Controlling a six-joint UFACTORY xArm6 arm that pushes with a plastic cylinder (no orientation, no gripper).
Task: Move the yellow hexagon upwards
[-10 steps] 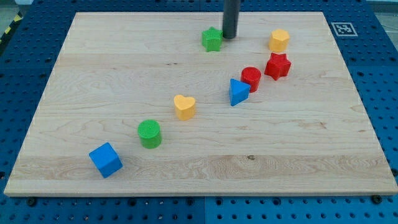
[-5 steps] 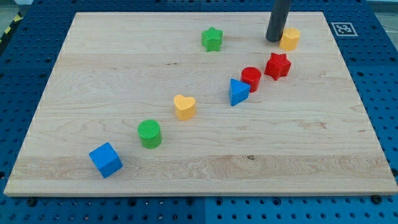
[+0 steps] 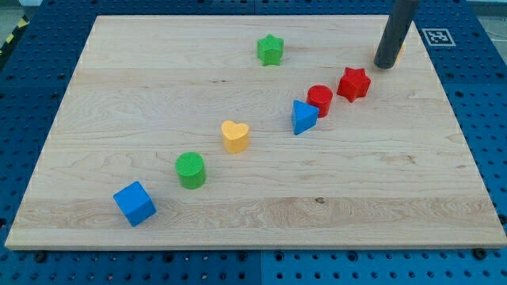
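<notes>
On the wooden worktop (image 3: 142, 79) my tip (image 3: 385, 65) — a bare rod, no pincer to open or shut — almost hides the yellow hexagon (image 3: 399, 49) at its 1 o'clock, so an off-centre push risks sliding it off the edge.

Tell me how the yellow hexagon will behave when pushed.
Likely a stiff, light block that slides rather than rolls. Only a yellow sliver shows behind my tip, so contact looks off-centre and it may twist. The red star sits close below-left.

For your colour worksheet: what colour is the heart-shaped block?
Yellow: the heart, clear in the camera view.
</notes>
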